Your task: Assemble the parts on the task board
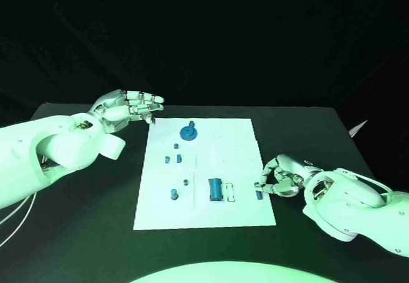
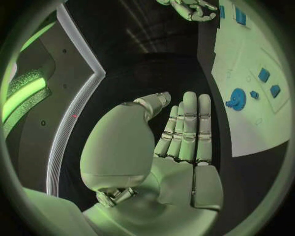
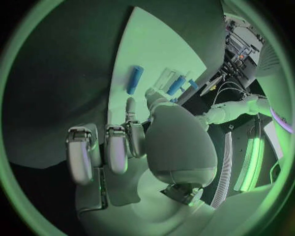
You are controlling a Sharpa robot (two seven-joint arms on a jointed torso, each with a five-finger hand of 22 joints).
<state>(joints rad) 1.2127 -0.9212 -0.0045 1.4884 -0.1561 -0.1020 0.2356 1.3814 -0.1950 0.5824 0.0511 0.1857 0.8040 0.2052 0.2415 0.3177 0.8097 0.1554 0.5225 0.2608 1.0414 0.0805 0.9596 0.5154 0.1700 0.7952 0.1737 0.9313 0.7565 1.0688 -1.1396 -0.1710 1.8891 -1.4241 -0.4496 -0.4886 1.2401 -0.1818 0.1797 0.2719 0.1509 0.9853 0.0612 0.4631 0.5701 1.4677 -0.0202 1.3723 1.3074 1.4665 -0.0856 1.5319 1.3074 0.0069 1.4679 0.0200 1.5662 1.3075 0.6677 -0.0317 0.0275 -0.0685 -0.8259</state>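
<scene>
The black desk carries the white task board, where a gear-shaped part sits at the far end, a long blue cylinder lies near the front, and a small blue peg rests at the board's right edge. The left robot hand hovers off the board's far left corner, fingers straight and apart, holding nothing. The right robot hand curls at the peg; whether it grips is unclear, so picking it up seems the current step, and next it needs a firm pinch and lift.

At the head view's right, the right hand covers the task board edge, its grasp unreadable.
</scene>
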